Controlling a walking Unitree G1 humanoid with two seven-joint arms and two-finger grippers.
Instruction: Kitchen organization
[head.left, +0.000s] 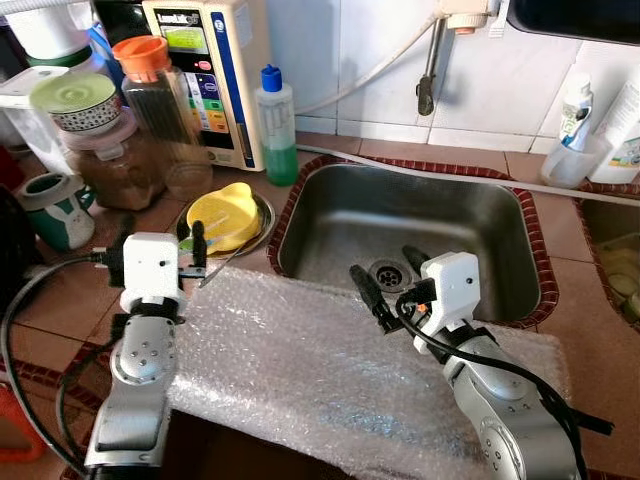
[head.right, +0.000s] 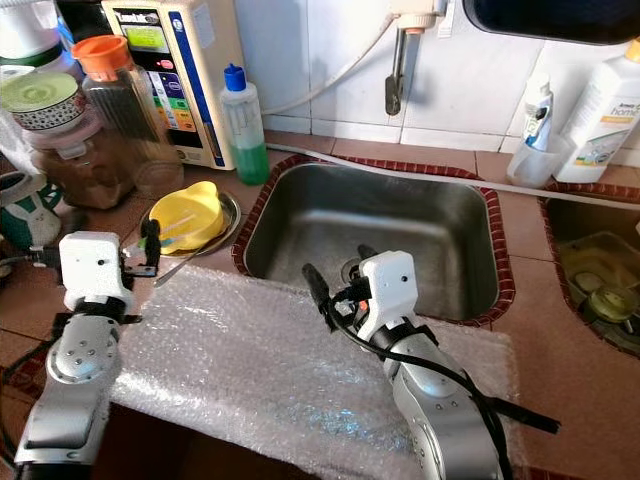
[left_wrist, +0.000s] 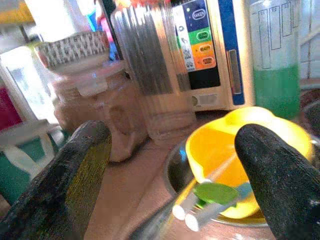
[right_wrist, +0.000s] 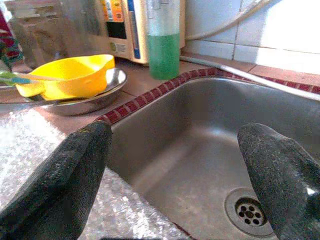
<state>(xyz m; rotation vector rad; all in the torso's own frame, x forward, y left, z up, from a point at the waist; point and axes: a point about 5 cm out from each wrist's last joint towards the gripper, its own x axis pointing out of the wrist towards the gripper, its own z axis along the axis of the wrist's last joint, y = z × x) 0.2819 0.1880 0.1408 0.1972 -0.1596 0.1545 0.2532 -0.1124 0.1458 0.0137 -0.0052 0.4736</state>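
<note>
Hovering left tool (head.left: 160, 246) apart by yellow bowl (head.left: 224, 214) | right tool (head.left: 388, 277) apart over sink (head.left: 420, 215) | labels unreadable

Bowl (head.left: 224, 216) on plate (head.left: 262, 214), left of sink (head.left: 420, 225).

Tiled counter (head.left: 560, 330); bubble wrap (head.left: 300, 360); steel plate (head.left: 262, 222).

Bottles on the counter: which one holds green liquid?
The blue-capped bottle beside the control-panel appliance, left of the sink. The white bottles stand at the sink's right.
</note>
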